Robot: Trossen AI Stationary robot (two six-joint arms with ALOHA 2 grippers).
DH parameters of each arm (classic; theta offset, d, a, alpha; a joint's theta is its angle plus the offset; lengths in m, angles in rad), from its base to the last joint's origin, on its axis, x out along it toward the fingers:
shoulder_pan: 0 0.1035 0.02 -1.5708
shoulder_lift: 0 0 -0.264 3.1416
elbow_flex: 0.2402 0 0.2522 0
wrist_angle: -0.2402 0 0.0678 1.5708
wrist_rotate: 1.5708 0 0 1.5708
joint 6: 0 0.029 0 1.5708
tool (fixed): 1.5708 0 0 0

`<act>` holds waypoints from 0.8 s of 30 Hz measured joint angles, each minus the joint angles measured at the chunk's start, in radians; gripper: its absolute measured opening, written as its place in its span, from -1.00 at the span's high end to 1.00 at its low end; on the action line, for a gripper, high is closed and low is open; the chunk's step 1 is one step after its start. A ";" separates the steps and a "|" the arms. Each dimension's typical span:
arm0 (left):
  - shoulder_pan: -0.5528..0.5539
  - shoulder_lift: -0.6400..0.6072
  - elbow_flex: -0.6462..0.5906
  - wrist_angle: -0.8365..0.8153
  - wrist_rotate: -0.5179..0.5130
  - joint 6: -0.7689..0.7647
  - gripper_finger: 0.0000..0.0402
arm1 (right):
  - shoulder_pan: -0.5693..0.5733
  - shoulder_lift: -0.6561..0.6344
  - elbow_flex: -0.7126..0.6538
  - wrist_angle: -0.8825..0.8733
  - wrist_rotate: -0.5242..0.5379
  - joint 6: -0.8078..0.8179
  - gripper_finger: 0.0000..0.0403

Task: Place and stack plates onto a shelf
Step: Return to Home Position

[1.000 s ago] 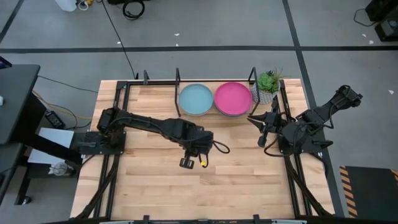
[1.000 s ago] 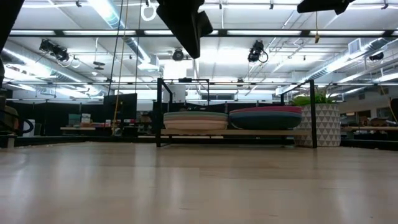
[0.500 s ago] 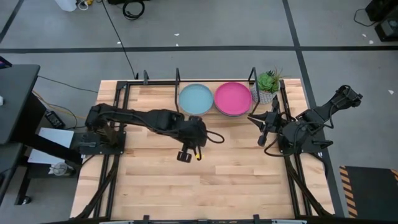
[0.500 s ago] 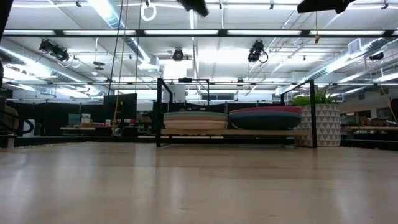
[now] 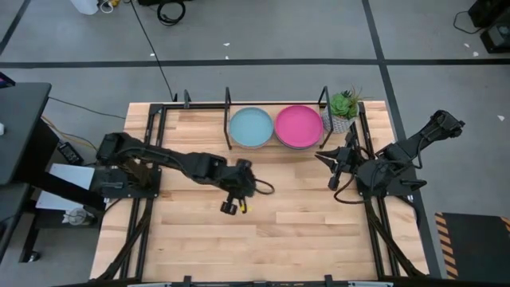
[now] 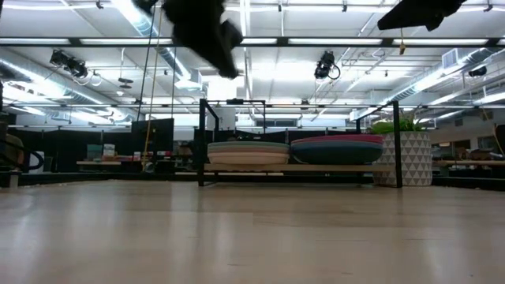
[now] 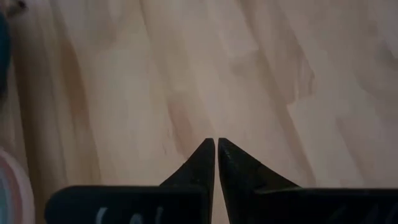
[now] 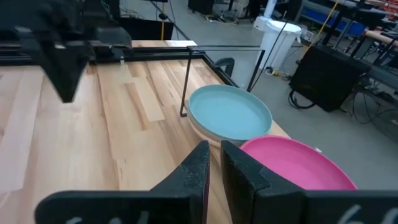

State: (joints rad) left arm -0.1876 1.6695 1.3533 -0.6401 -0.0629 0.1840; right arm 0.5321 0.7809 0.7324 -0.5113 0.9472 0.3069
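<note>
Two stacks of plates stand on the shelf (image 5: pixel 228 108) at the table's far edge. The left stack is topped by the light teal plate (image 5: pixel 251 127), the right one by the pink plate (image 5: pixel 298 126). In the low view both stacks (image 6: pixel 248 152) (image 6: pixel 337 147) rest on the shelf's pale floor (image 6: pixel 292 167), and the lower plates show only as rims. My left gripper (image 5: pixel 231 207) is shut and hovers over bare wood at mid-table (image 7: pixel 216 147). My right gripper (image 5: pixel 333 169) is shut and waits by the table's right edge, pointing toward the plates (image 8: pixel 214 152).
A small potted green plant (image 5: pixel 344 106) in a white patterned pot stands just right of the shelf, near my right gripper. Black frame rails run along the table's left and right sides. Bare wood stretches across the middle and near part of the table (image 5: pixel 263 247).
My left arm has drawn back toward the table's left edge, folding at the elbow. Its gripper has drifted a little to the left over mid-table and stays shut. My right gripper has lowered slightly; nothing else has moved.
</note>
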 joint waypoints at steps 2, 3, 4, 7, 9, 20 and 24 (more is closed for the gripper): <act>0.012 -0.058 -0.112 0.088 -0.001 -0.023 0.87 | -0.007 -0.006 -0.001 0.002 -0.008 -0.004 0.78; 0.015 -0.100 -0.171 0.142 -0.002 -0.036 0.87 | -0.012 -0.013 0.001 0.003 -0.013 -0.017 0.79; 0.020 -0.144 -0.231 0.185 -0.002 -0.047 0.87 | -0.018 -0.021 0.001 0.003 -0.025 -0.031 0.80; 0.033 -0.271 -0.402 0.354 -0.001 -0.069 0.87 | -0.046 -0.066 0.003 0.046 -0.051 -0.089 0.87; 0.040 -0.354 -0.509 0.449 -0.002 -0.069 0.87 | -0.073 -0.109 0.006 0.088 -0.089 -0.138 0.94; 0.044 -0.713 -0.933 0.814 -0.120 -0.031 0.87 | -0.236 -0.319 0.002 0.140 -0.269 -0.197 0.95; 0.047 -0.806 -1.047 0.913 -0.138 0.008 0.87 | -0.267 -0.331 -0.075 0.266 -0.339 -0.224 0.96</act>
State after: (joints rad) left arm -0.1410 0.8637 0.3066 0.2727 -0.2007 0.1916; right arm 0.2652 0.4501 0.6570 -0.2454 0.6078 0.0832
